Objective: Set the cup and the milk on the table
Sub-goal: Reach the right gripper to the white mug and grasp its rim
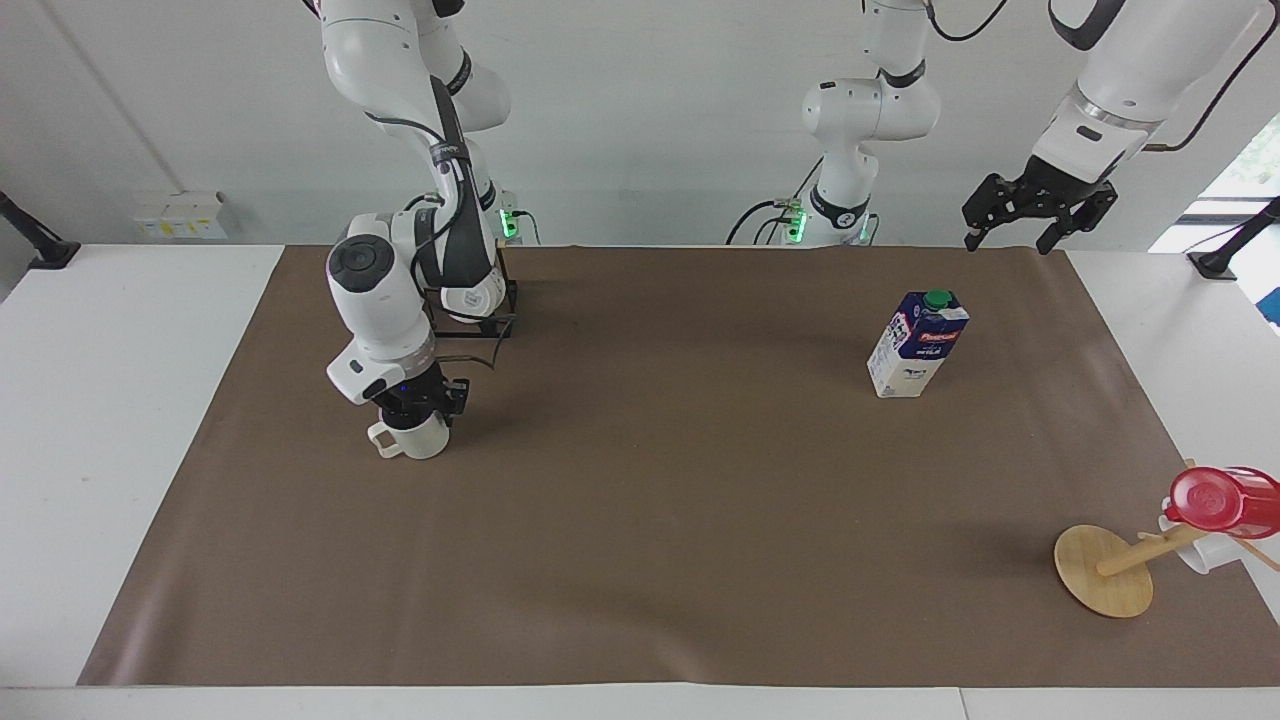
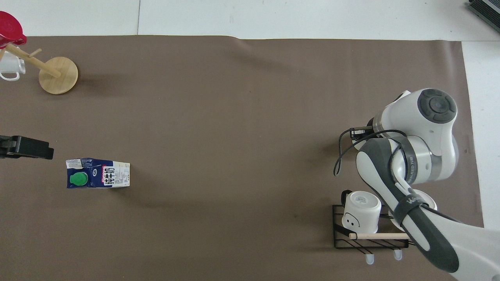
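Note:
The cream cup (image 1: 420, 440) stands upright on the brown sheet of the table (image 1: 650, 520), toward the right arm's end, handle outward. My right gripper (image 1: 420, 405) is down on the cup's mouth, its fingers drawn in on the rim. In the overhead view the right gripper (image 2: 357, 133) and arm hide the cup. The milk (image 1: 918, 345) stands upright on the sheet toward the left arm's end, and also shows in the overhead view (image 2: 97, 173). My left gripper (image 1: 1040, 210) waits open, raised near the sheet's corner closest to the left arm's base.
A black wire rack (image 1: 495, 310) with white mugs (image 2: 361, 212) stands nearer to the robots than the cup. A wooden mug tree (image 1: 1105, 570) with a red cup (image 1: 1220, 500) and a white mug (image 2: 9, 68) stands farther from the robots than the milk.

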Controlling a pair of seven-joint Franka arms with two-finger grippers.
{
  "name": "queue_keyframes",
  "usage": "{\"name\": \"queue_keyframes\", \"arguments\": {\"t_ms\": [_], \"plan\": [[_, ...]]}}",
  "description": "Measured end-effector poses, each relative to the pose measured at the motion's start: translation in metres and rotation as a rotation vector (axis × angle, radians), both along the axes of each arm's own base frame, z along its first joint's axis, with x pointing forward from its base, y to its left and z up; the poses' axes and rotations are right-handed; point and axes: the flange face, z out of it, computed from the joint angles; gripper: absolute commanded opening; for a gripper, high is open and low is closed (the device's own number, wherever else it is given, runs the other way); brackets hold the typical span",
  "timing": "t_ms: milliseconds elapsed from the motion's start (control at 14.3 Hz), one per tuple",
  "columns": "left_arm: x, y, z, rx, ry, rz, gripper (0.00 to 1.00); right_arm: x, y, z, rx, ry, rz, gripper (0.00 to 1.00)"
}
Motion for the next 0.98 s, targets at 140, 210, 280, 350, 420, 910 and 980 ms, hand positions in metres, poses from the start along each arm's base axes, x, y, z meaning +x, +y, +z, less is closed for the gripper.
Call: {"name": "queue_keyframes", "arguments": {"t_ms": [140,210,280,350,420,910,980], "plan": [[0.0,0.0,0.0,0.0,-0.001,-0.001,1.0,0.0,0.0,0.0,0.0,0.0,0.0,0.0],[0.0,-0.001,0.0,0.0,-0.001,-0.001,1.0,0.0,0.0,0.0,0.0,0.0,0.0,0.0],[0.0,-0.001,0.001,0.0,-0.001,-0.001,1.0,0.0,0.0,0.0,0.0,0.0,0.0,0.0],[0.0,-0.001,0.001,0.0,-0.001,-0.001,1.0,0.0,0.0,0.0,0.0,0.0,0.0,0.0],[0.0,-0.001,0.001,0.0,-0.001,-0.001,1.0,0.0,0.0,0.0,0.0,0.0,0.0,0.0],[-0.001,-0.001,0.001,0.0,-0.002,-0.003,1.0,0.006,0.01,0.061,0.016,-0.091,0.014,0.0],[-0.001,-0.001,0.001,0.0,-0.002,-0.004,1.0,0.004,0.016,0.073,0.019,-0.089,0.013,0.0]]}}
